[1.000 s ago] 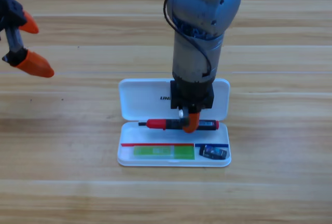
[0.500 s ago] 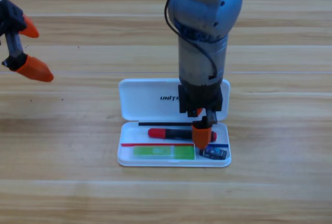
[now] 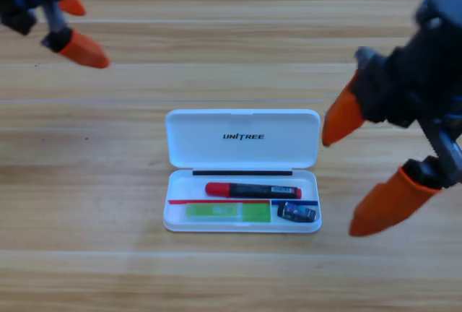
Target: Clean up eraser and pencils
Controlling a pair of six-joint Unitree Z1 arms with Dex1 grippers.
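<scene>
High view: we see the white case [image 3: 242, 135] open on the table [image 3: 108, 182], holding the red-and-black pen [image 3: 253, 190], green bar [image 3: 227, 212] and eraser [image 3: 297, 213]. Right gripper [image 3: 359, 175] hangs beside the case, jaws spread, empty. Left gripper [image 3: 78, 27] waits top left, jaws parted.

A single high camera is looking steeply down on the wooden table [image 3: 144, 269], standing above its near side and facing the far edge. The open white case [image 3: 242, 142] is sitting just below the picture's middle, moderately close. The right gripper [image 3: 361, 175] is showing large at the right edge. No second view is sharing the scene.
</scene>
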